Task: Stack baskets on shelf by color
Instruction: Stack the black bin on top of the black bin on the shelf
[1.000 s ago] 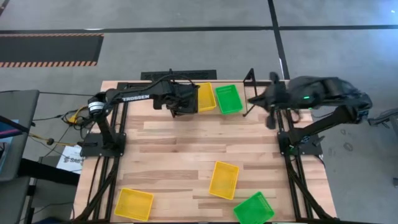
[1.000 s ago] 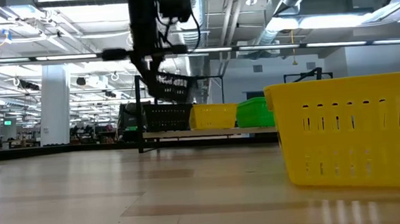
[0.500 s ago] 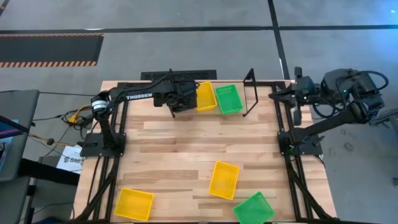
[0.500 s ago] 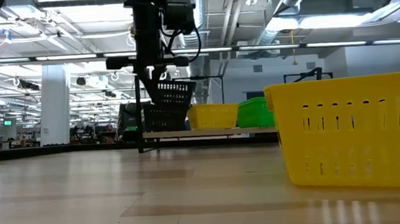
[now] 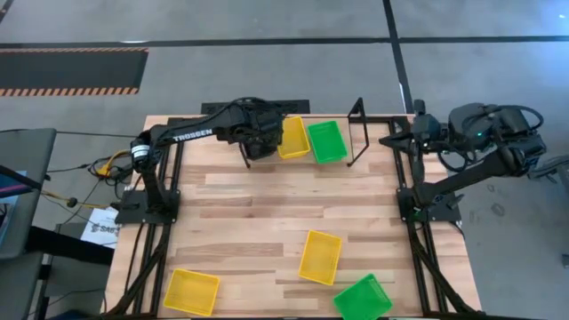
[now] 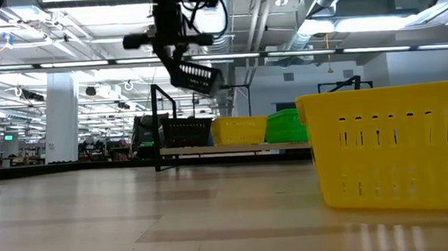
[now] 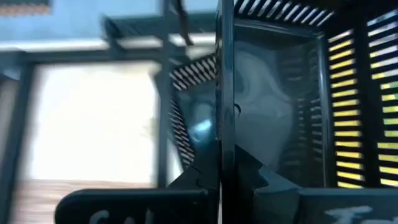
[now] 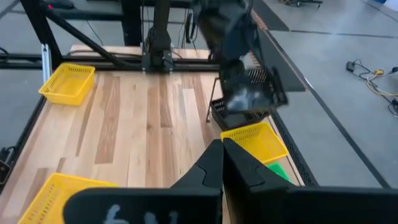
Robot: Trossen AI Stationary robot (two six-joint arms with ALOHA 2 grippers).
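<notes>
My left gripper (image 6: 173,59) is shut on a black basket (image 6: 198,77), which hangs tilted above the left end of the shelf (image 6: 157,122) at the table's far edge. Below it on the shelf sits another black basket (image 6: 186,132), then a yellow basket (image 5: 293,138) and a green basket (image 5: 326,140). My right gripper (image 8: 222,163) is shut on nothing, high at the table's far right (image 5: 418,132). My left gripper pinches one wall of the black basket at its rim (image 7: 221,124), one finger inside the basket and one outside. The fingers slant down from the table's left. The basket is lifted clear of the shelf and the basket below it, and tilts.
On the near half of the table lie a yellow basket (image 5: 320,256), a second yellow basket (image 5: 191,292) at the near left corner and a green basket (image 5: 363,298) at the near edge. A thin shelf post (image 5: 360,133) stands right of the green basket.
My left gripper first sank with the black basket toward the one on the shelf, then rose and tipped, so the basket now hangs higher and more tilted. My right gripper has drawn back from the shelf's right end toward the table's right edge.
</notes>
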